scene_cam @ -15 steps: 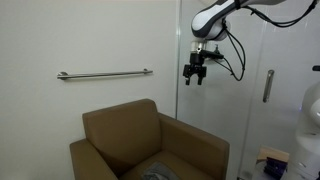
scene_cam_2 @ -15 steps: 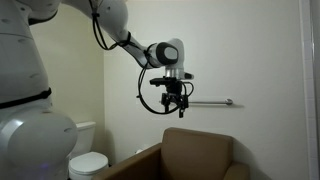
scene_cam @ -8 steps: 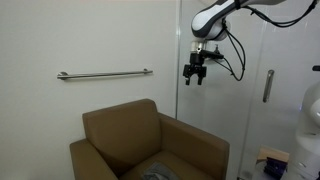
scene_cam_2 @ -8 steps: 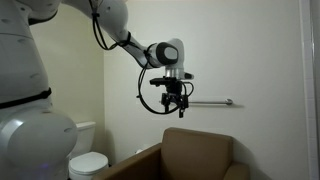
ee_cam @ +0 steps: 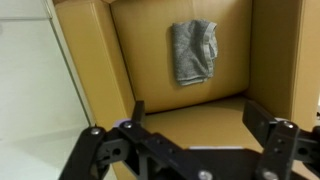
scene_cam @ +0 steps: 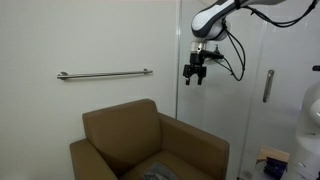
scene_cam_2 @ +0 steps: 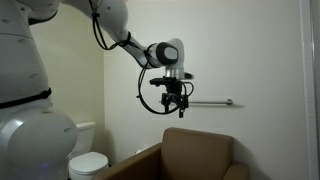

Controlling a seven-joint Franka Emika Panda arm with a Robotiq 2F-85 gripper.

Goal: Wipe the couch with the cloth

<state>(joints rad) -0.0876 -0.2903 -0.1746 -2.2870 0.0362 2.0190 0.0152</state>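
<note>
Jaws spread wide, empty, high above couch [ee_cam: 150, 75]; cloth [ee_cam: 193, 50] lies on it, well below.

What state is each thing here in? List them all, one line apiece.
Black two-finger gripper: open, empty, high above the couch.
Small grey fabric cloth: crumpled, lying on the seat, not touched by the gripper.
Tan-brown upholstered couch: upright, only the cloth on its seat.
Metal grab bar: horizontal, mounted, nothing hanging on it.
</note>
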